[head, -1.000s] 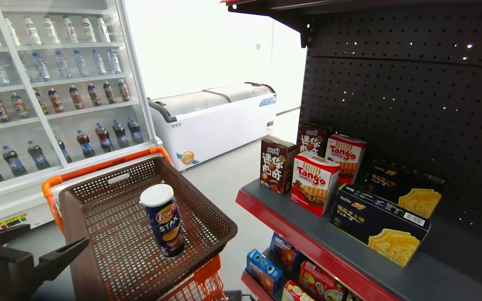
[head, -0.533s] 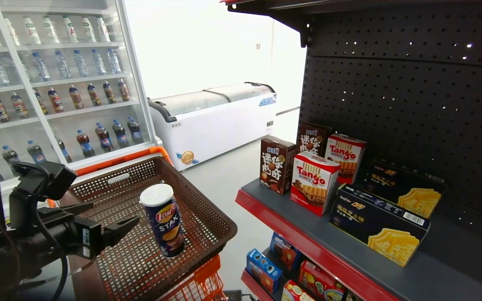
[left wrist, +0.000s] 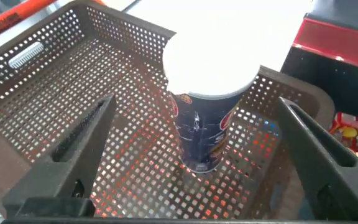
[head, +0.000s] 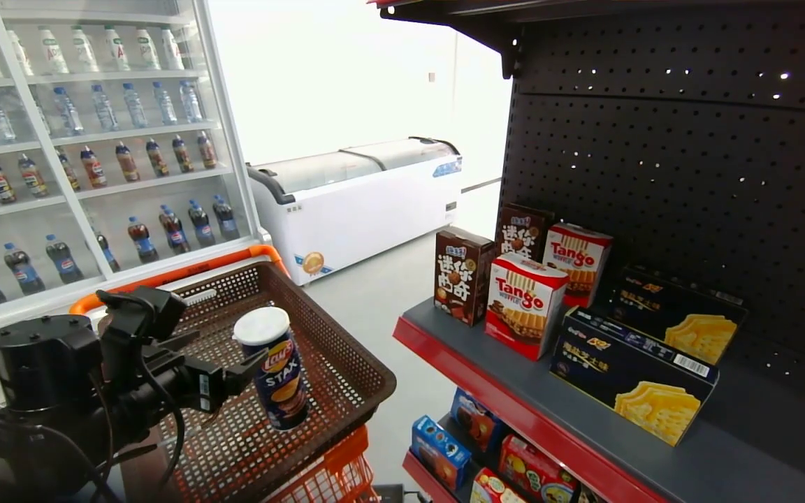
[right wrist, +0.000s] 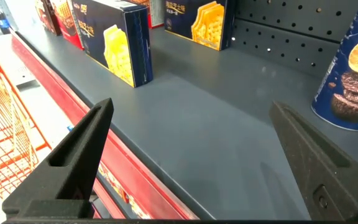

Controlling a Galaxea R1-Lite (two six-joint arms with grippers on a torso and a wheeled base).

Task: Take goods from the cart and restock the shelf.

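Pick-up is the step in hand: the left tool point(left wrist: 196, 102) spreads its fingers either side of the dark-blue crisp tube with a white lid point(head: 277, 377), which stands upright in the cart's brown perforated plastic basket point(head: 343, 346); one finger perhaps touches it. Next, by my judgement: close squarely, lift clear of the rim, and carry to the grey, red-edged shelf point(head: 752, 447), where the right tool point(right wrist: 191, 109) hangs spread.

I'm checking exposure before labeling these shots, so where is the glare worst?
Left wrist view: the lid of the chips can is blown out white and merges with the bright background. Head view: the far wall beyond the chest freezer is washed out. Right wrist view: the shelf is evenly lit.
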